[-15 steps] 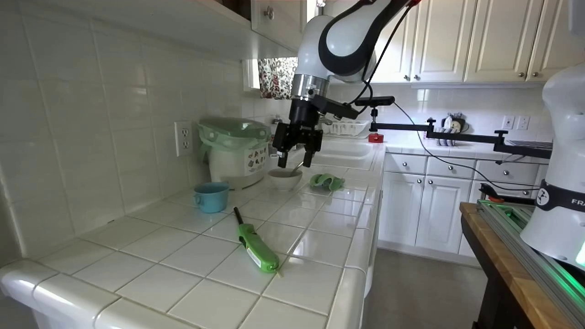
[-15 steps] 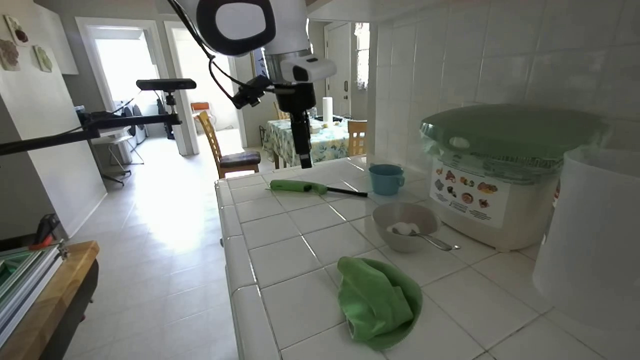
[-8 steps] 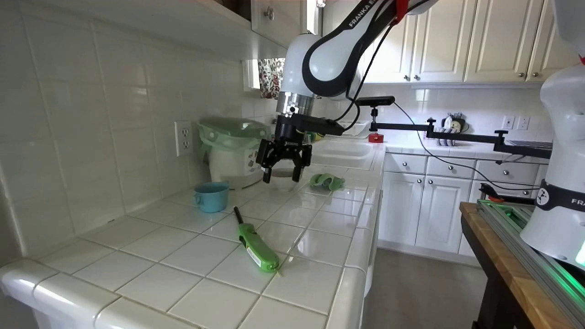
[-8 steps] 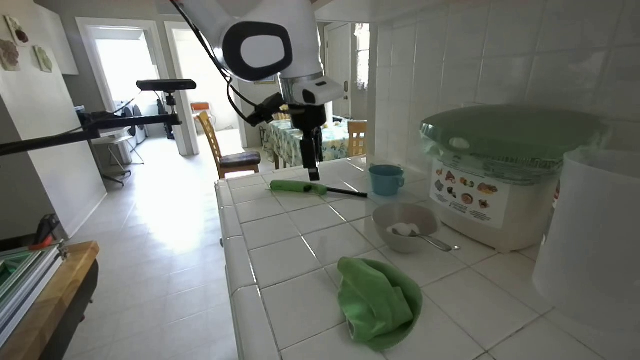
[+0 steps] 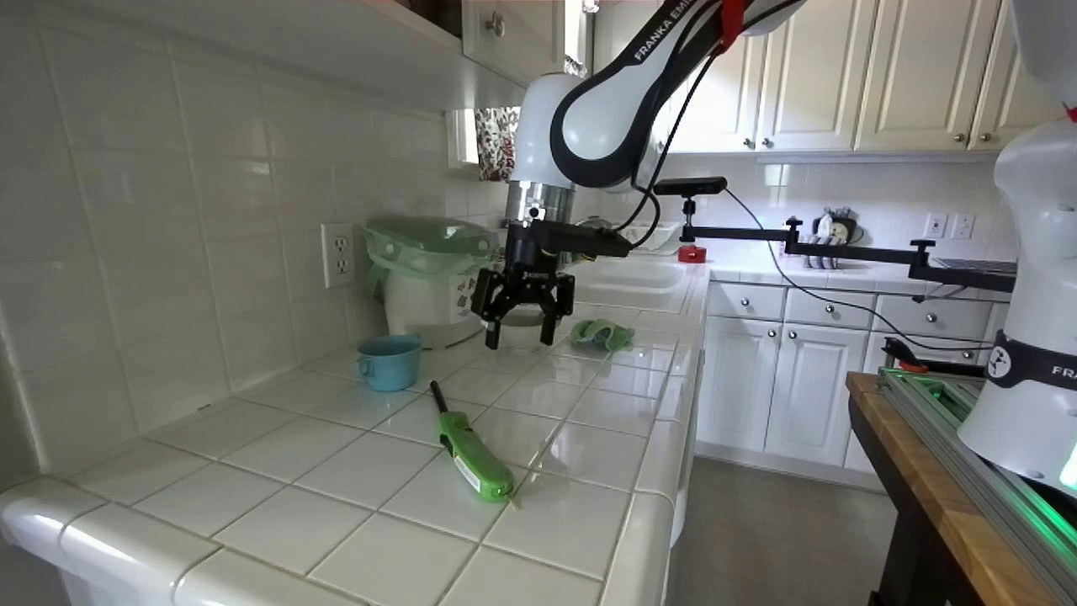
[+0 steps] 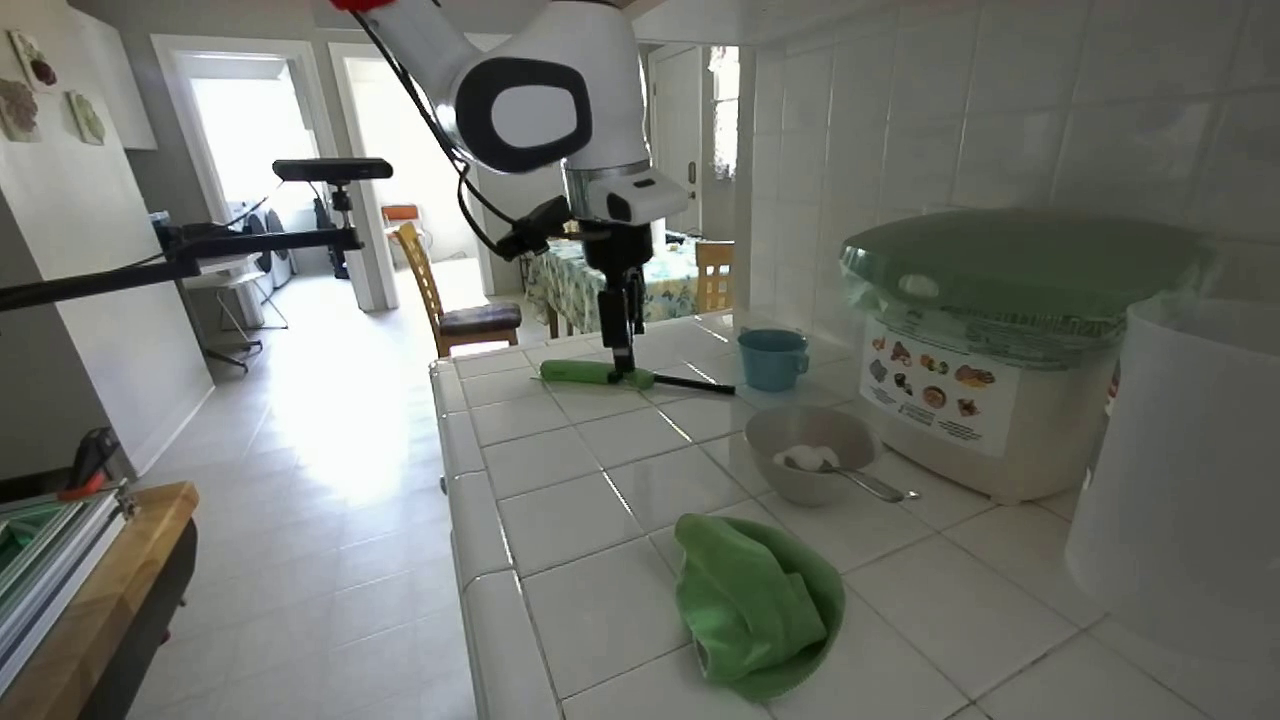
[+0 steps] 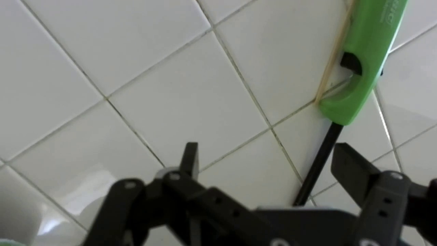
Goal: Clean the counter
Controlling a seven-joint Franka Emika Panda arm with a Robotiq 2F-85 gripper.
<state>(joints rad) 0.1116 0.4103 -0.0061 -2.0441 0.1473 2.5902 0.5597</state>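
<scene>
Exterior view, taken from left: the tiled worktop point(image 6: 590, 600), which is the thing to clean, carries these objects. The green lighter point(image 6: 580, 372) lies flat, I suppose as clutter to put away. Near it hangs the tool point(image 5: 520, 335), spread wide and holding nothing, pointing down probably for grasping it. Then the green cloth point(image 6: 755, 605) lies crumpled, maybe meant for wiping. The blue cup point(image 6: 770, 362) stands upright; its inside I cannot see. The pale bowl point(image 6: 790, 428) contains something white point(image 6: 806, 458), and a spoon point(image 6: 872, 486) leans over its rim. The bin point(image 6: 1040, 400), covered by its lid point(image 6: 1020, 255), hides its contents.
</scene>
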